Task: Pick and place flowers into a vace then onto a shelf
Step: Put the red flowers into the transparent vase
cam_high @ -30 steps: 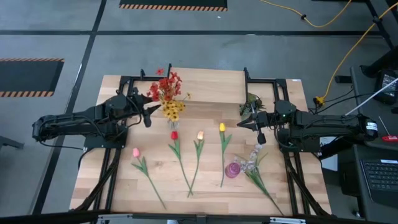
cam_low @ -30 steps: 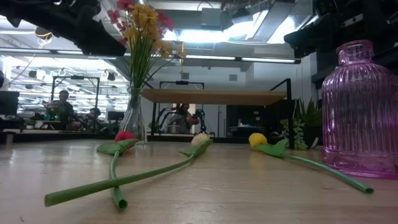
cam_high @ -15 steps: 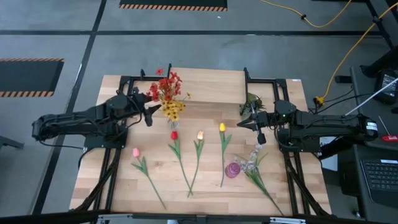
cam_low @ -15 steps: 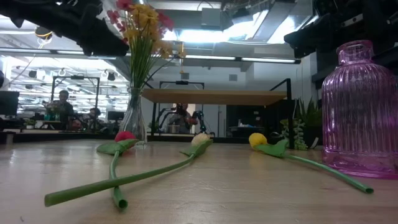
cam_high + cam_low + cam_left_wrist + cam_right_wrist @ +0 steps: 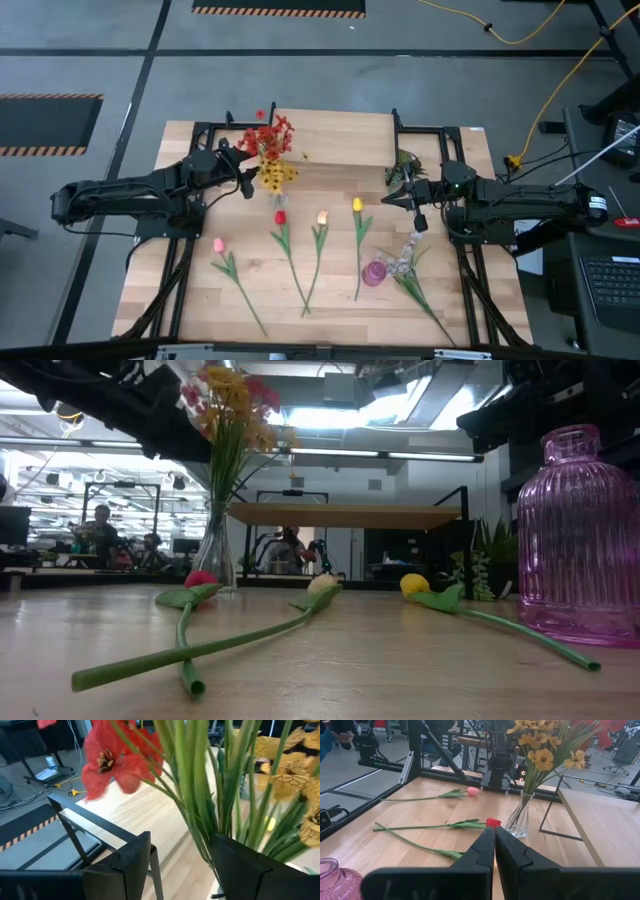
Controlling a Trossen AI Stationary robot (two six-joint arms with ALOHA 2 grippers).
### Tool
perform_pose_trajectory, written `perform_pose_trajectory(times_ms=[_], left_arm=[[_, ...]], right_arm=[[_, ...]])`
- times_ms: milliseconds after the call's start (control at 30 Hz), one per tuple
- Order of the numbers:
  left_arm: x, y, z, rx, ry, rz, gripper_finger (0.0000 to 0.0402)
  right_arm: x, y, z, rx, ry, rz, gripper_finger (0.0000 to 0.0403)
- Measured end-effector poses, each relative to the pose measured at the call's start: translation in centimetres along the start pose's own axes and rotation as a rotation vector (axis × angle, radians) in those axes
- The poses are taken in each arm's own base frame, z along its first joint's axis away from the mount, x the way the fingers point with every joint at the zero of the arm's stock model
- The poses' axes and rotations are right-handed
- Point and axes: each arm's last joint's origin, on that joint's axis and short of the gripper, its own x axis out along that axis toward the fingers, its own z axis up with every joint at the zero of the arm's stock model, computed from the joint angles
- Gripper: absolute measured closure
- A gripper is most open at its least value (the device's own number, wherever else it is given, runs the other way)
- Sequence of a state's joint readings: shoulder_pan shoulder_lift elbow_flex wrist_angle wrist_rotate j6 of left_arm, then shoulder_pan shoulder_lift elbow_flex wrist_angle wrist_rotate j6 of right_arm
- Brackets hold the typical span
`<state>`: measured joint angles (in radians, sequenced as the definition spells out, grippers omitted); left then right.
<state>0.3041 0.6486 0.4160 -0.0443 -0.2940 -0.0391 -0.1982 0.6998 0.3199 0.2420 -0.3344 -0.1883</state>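
Observation:
A clear glass vase (image 5: pixel 214 555) stands on the table in front of the shelf (image 5: pixel 330 138), holding red and yellow-orange flowers (image 5: pixel 268 152). My left gripper (image 5: pixel 249 172) is open and up at the bunch. Its fingers stand on either side of the green stems (image 5: pixel 196 795), above the vase's mouth. Pink (image 5: pixel 218 245), red (image 5: pixel 280 217), orange (image 5: pixel 322 217) and yellow (image 5: pixel 357 204) tulips lie flat on the table. A white spray (image 5: pixel 405 258) lies beside a purple vase (image 5: pixel 575 540). My right gripper (image 5: pixel 494 842) hangs shut above the table's right side, holding nothing. My left gripper comes level at the stems from the table's left side, and the bunch stands upright in the vase between its open fingers. One finger (image 5: pixel 240 865) stands close against the stems (image 5: pixel 212 827). Whether it touches them, I cannot tell.
A small green leafy sprig (image 5: pixel 403 166) sits by the shelf's right end, close to my right arm. Black frame rails (image 5: pixel 200 128) run along the table's far corners and sides. Bare wood lies near the front edge (image 5: pixel 330 325).
My left gripper has moved toward the table's far edge and in toward the bunch in the clear vase, so the stems now stand between its fingers. The flower heads have shifted slightly. My right arm has kept still.

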Motion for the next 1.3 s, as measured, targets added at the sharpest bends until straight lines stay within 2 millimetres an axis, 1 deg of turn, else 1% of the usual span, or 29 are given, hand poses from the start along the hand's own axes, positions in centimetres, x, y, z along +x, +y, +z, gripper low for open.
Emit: perform_pose_trajectory(times_ms=[267, 433, 567, 900, 933, 1133, 1300], left_arm=[[0.6, -0.2, 0.0, 0.0, 0.005, -0.07, 0.0203], [1.0, -0.3, -0.2, 0.029, 0.026, -0.08, 0.0209], [1.2, -0.4, -0.4, 0.033, 0.043, -0.083, 0.0244], [1.1, -0.4, -1.0, 0.046, 0.103, -0.099, 0.0384], [1.1, -0.4, -1.1, 0.048, 0.111, -0.099, 0.0392], [1.0, -0.4, -1.6, 0.036, 0.166, -0.095, 0.04], [0.7, -0.3, -1.0, 0.022, 0.108, -0.097, 0.0399]], right_arm=[[0.0, 0.0, 0.0, -0.004, 0.0, 0.0, 0.0385], [0.0, 0.0, 0.0, -0.004, 0.0, 0.0, 0.0385], [0.0, 0.0, 0.0, -0.004, 0.0, 0.0, 0.0385], [0.0, 0.0, 0.0, -0.004, 0.0, 0.0, 0.0385], [0.0, 0.0, 0.0, -0.004, 0.0, 0.0, 0.0385], [0.0, 0.0, 0.0, -0.004, 0.0, 0.0, 0.0385], [0.0, 0.0, 0.0, -0.004, 0.0, 0.0, 0.0385]])
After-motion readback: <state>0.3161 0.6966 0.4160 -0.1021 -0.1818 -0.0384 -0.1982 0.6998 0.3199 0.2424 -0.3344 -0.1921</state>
